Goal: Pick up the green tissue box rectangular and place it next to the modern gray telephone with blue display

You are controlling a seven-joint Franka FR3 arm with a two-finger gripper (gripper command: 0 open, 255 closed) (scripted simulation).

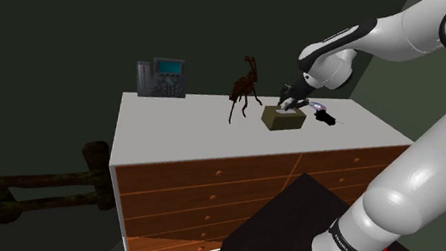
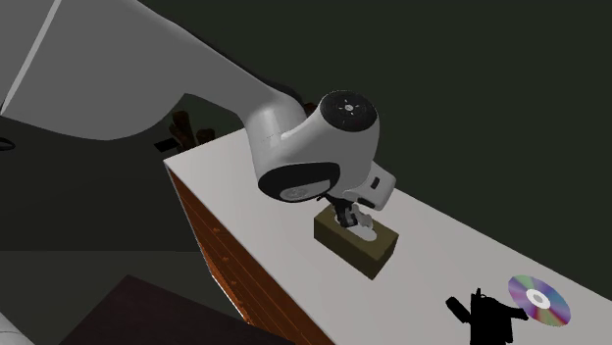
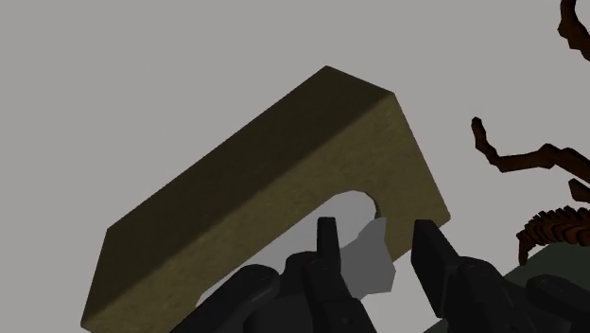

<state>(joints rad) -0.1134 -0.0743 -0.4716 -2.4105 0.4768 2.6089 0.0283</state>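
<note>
Two black fingers (image 3: 326, 244) of my tool (image 3: 376, 236) stand apart and clasp nothing: the tool is released. They hang just over the top of the olive-brown tissue box (image 3: 255, 180), at the rounded opening in its lid. A grey tissue (image 3: 371, 260) pokes out of that opening into the gap between them. I cannot tell whether either finger touches the tissue or the lid.

In the shoulder view the tissue box (image 1: 286, 120) sits on the white worktop (image 1: 188, 121) a little right of the frame's centre. My tool (image 1: 291, 98) is directly above it, pointing down. The grey telephone (image 1: 162, 78) with its blue display stands well apart from the box, towards the upper left of that frame, at the worktop's back edge. A dark brown insect figure (image 1: 245, 89) stands between the two, nearer the box. A small black object (image 1: 326, 118) lies just beyond the box, to its right in the frame.

The second exterior view has the tissue box (image 2: 345, 243) near the middle of the frame, lying flat under my tool (image 2: 351, 214), with my wrist above it. Towards the lower right of that frame lie a shiny disc (image 2: 538, 300) and the black object (image 2: 483, 316), close together and apart from the box. Below the worktop (image 2: 441, 255) run reddish-brown drawers (image 1: 205, 195).
</note>
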